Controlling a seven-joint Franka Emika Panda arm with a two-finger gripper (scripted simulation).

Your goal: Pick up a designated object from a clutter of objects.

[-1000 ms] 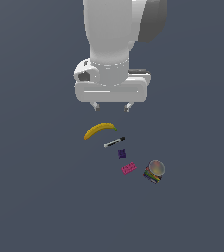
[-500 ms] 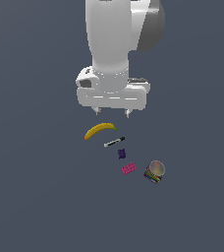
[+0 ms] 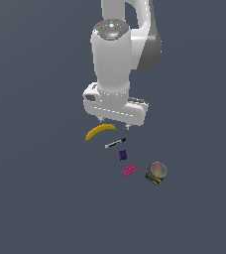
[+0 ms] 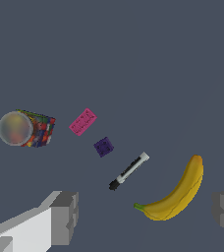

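The gripper [image 3: 110, 120] hung with its fingers [image 4: 65, 216] spread wide, empty, above the banana [image 3: 100, 131]. The marker [image 3: 115, 143] lay on the floor between the banana and the purple block [image 3: 123, 155], untouched.

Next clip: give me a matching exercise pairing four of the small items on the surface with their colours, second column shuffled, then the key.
Things:
1. banana
2. marker
3. studded brick
4. small block

Colours:
A. dark purple
B. yellow
C. pink
D. black with a white end

Pairs: 1-B, 2-D, 3-C, 4-A
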